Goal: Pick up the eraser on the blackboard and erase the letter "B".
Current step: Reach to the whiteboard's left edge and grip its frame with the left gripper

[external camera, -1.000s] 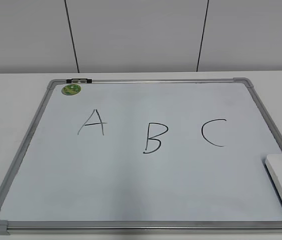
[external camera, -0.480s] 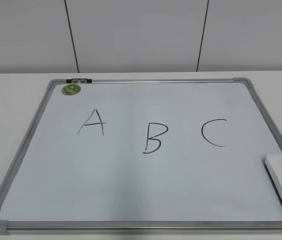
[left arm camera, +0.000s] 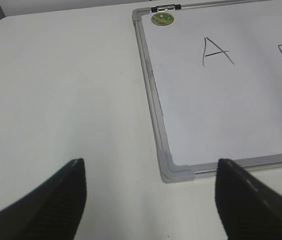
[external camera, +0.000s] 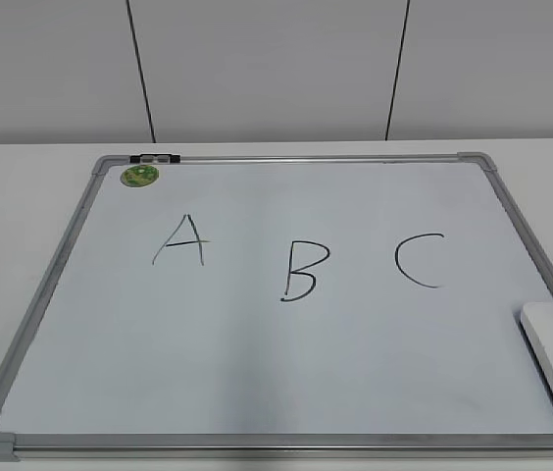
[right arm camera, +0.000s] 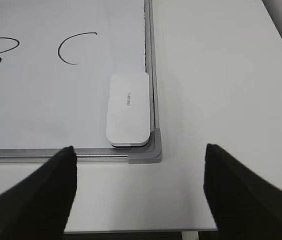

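Eraser [right arm camera: 128, 109]: flat white rounded block, small grey lettering, lying in blackboard's [right arm camera: 41, 100] near right corner, against frame. Letter "B" [external camera: 304, 271] thin black strokes, mid-board, intact. My right gripper [right arm camera: 138, 195] spread wide, empty, near eraser. My left gripper [left arm camera: 151, 200] wide, empty.

Blackboard [external camera: 257, 343]: smooth, faintly glossy white sheet; my view shows brushed grey metal frame, matt grey plastic corners. Eraser [right arm camera: 127, 109]: smooth white plastic. Table [left arm camera: 66, 100]: matt white.
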### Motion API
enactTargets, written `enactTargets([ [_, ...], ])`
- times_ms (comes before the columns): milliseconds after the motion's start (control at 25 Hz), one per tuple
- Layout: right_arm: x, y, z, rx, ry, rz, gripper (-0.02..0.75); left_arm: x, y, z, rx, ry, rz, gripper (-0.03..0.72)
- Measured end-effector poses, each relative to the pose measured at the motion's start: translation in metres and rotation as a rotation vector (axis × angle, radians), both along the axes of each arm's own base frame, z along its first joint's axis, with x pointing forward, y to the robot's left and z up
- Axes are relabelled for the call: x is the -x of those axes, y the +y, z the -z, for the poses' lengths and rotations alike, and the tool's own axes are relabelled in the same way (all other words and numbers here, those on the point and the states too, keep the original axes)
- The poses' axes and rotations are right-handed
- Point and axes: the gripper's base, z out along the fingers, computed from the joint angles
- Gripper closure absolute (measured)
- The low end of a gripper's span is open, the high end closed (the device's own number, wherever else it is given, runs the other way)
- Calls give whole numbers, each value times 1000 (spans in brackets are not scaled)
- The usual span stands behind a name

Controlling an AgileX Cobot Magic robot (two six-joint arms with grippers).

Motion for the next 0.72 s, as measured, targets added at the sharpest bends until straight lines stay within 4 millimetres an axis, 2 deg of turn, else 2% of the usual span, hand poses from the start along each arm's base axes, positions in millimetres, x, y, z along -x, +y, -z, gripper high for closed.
enactTargets([
  [160, 0, 0, 0, 0, 0, 0, 151, -36, -2, -19, 10, 52, -1, 93],
  [360, 0, 0, 0, 0, 0, 0, 151, -103, -6, -28, 47, 194, 2, 96],
  [520, 0, 0, 0, 0, 0, 0, 151, -157, -9, -21, 54, 335, -2, 97],
  [720, 0, 0, 0, 0, 0, 0, 151, -221, -11, 4, 56, 513, -7, 99],
])
